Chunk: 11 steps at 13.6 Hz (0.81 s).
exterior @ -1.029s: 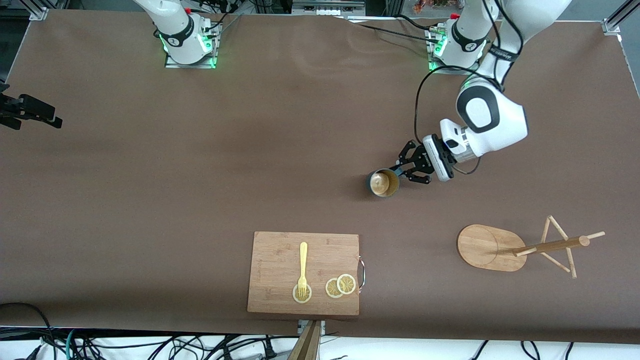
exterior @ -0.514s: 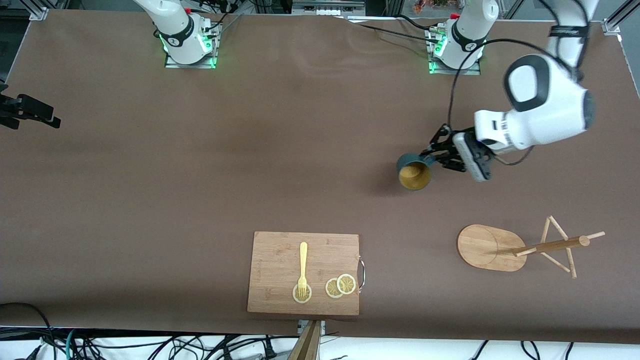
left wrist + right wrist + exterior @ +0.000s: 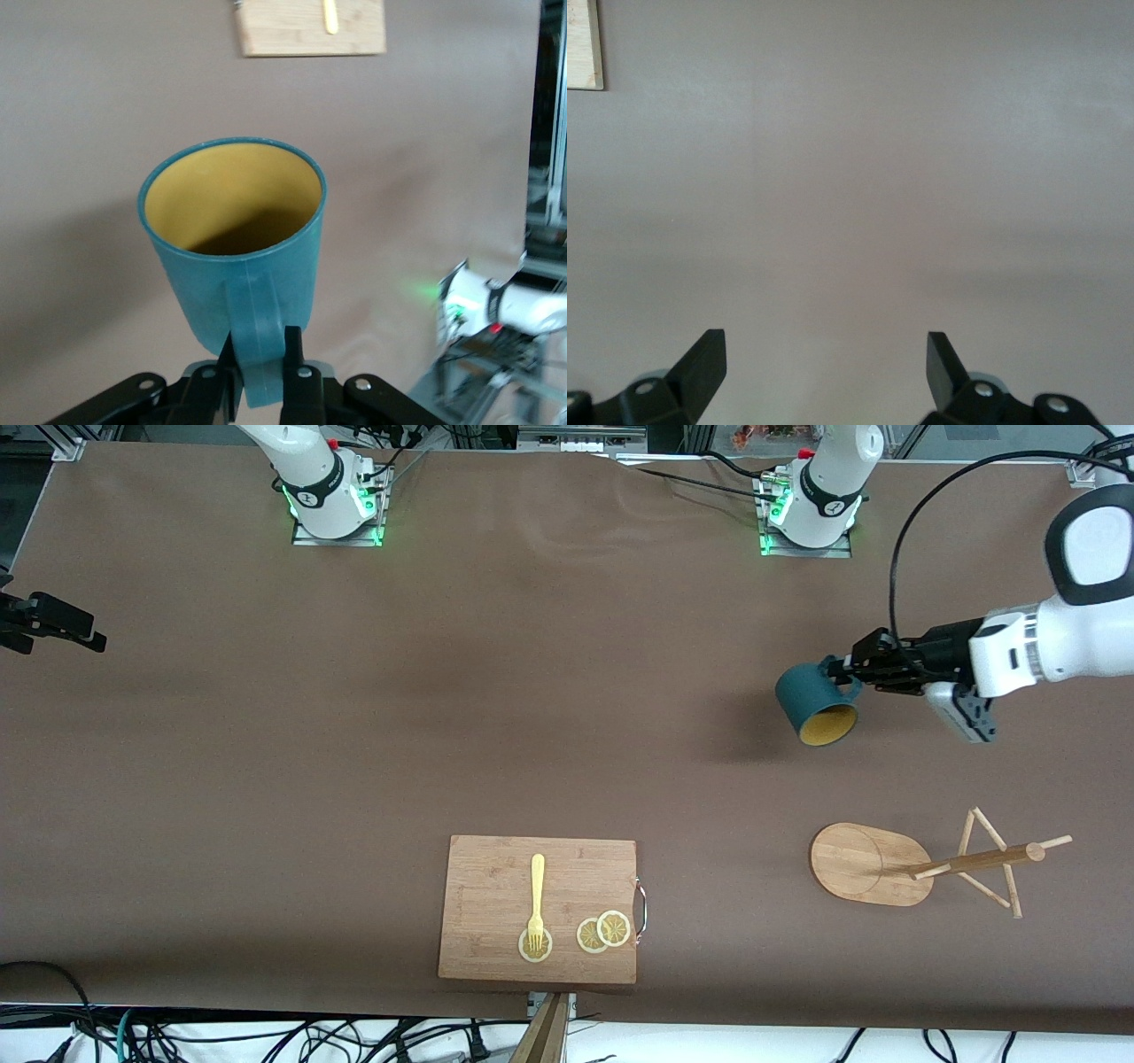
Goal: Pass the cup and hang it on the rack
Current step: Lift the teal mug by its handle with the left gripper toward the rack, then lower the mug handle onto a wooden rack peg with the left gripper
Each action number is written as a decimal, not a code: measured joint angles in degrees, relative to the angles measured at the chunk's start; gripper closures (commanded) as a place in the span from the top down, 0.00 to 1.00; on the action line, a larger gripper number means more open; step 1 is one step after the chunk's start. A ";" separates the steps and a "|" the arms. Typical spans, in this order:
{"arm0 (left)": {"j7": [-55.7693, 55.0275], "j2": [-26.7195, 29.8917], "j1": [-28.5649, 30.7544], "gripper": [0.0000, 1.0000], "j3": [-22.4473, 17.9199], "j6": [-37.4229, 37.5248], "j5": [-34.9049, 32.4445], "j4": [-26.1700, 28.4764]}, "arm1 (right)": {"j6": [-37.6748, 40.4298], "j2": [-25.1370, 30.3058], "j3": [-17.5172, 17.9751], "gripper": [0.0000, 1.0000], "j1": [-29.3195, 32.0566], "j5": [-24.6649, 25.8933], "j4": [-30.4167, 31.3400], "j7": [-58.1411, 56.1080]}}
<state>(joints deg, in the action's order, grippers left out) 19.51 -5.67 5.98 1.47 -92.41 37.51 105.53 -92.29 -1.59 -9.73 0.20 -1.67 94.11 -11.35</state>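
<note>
The cup [image 3: 813, 704], teal outside and mustard-yellow inside, hangs in the air tipped on its side, with its mouth turned toward the table's front edge. My left gripper [image 3: 849, 672] is shut on its loop handle. In the left wrist view the fingers [image 3: 297, 367] pinch the handle strap below the cup [image 3: 235, 252]. The cup is over bare table between the left arm's base and the rack [image 3: 873, 864], whose post and thin pegs [image 3: 992, 859] show beside its oval base. My right gripper [image 3: 824, 354] is open over bare table with nothing between its fingers; it shows at the left edge of the front view.
A bamboo cutting board [image 3: 496, 886] with a yellow fork [image 3: 536, 899] and lemon slices [image 3: 602, 932] lies near the table's front edge. My right gripper [image 3: 53, 624] juts in at the right arm's end. Cables run along the front edge.
The left arm lifted the cup off the table, carried it toward the left arm's end of the table and tipped its mouth toward the table's front edge. The right gripper stayed open.
</note>
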 measured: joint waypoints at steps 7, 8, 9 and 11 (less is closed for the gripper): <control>-14.98 -2.95 1.78 0.00 -10.99 5.04 12.75 -0.73 | 0.22 -0.01 -0.07 1.00 0.01 0.10 -0.01 0.00; -16.19 -3.99 2.66 0.00 -11.47 5.05 15.97 -0.73 | 0.22 -0.01 -0.06 1.00 0.01 0.11 -0.01 0.00; -16.71 -5.03 3.82 0.00 -11.64 5.05 18.48 -0.73 | 0.22 -0.01 -0.07 1.00 0.01 0.13 -0.01 0.00; -16.78 -6.95 6.15 0.00 -11.84 6.06 23.60 -0.73 | 0.22 -0.01 -0.07 1.00 0.01 0.45 -0.02 0.00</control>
<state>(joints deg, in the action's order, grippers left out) 2.73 -12.62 12.13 -10.37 -86.35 61.11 104.80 -92.07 -1.60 -9.80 0.21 -1.22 94.09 -11.35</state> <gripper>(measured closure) 0.793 0.000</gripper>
